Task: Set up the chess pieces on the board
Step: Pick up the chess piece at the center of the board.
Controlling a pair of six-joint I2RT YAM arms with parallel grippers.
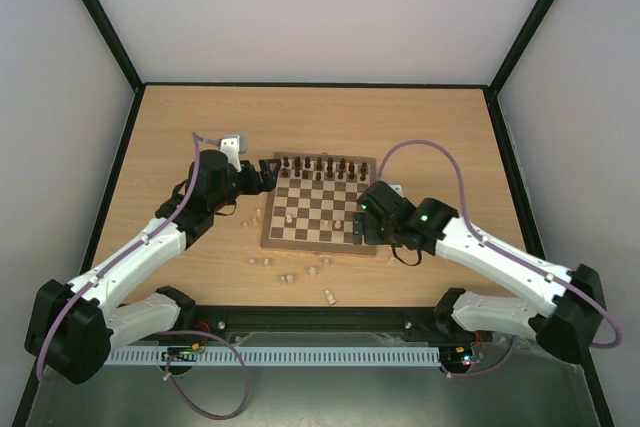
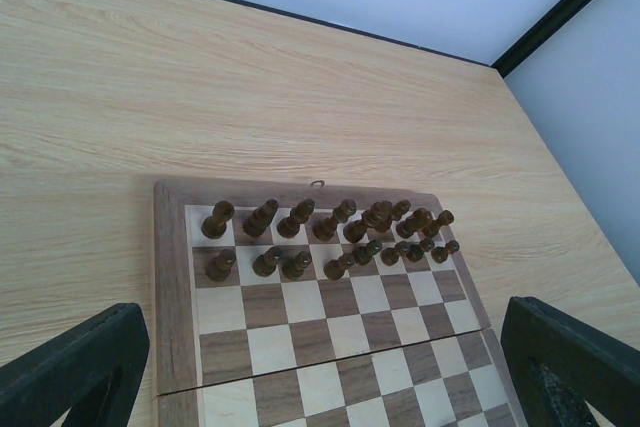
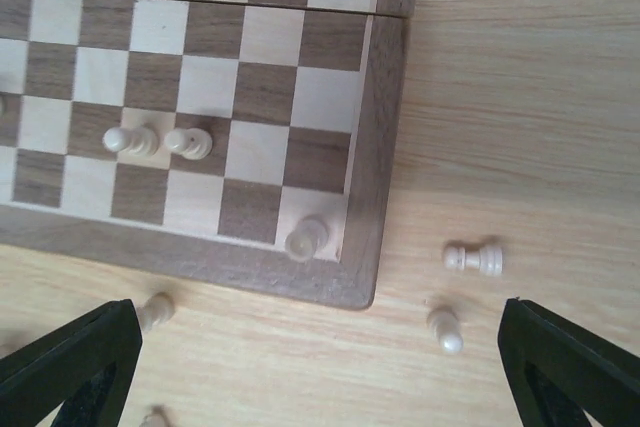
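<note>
Nearest, most pale pieces [image 1: 286, 278] lie scattered on the table off the board's [image 1: 300, 244] near edge and left side, so that side looks barely begun. The right gripper [image 3: 320, 367] hangs open and empty over the near right corner, where one pale piece [image 3: 307, 237] stands on the corner square and two pale pawns [image 3: 188, 142] stand one row beyond. The left gripper [image 2: 322, 372], likewise open and empty, faces the far edge, where the dark pieces [image 2: 330, 232] fill two rows; that half looks done.
</note>
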